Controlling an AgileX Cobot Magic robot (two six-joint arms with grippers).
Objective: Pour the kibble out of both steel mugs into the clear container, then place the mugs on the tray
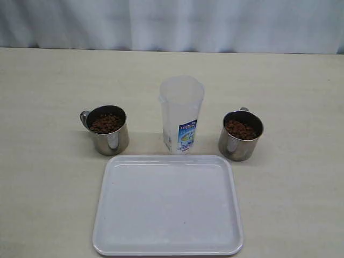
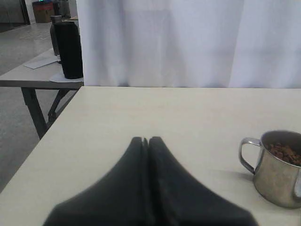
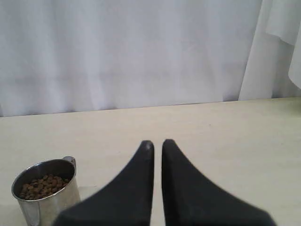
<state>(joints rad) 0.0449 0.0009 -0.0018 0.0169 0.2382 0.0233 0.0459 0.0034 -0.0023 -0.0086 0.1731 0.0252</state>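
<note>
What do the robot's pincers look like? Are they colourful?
No, both are plain black. The left pincer and the right pincer each have two smooth, matte fingers, wide at the base and narrowing to small rounded tips, a bit like a bird's beak. No cables, stickers or markings show on them, and the arms behind them are out of view.

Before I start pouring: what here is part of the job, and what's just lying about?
Job: left steel mug, right steel mug, kibble, clear container, tray.
Lying about: black flask and papers on the side table; white curtain.
</note>
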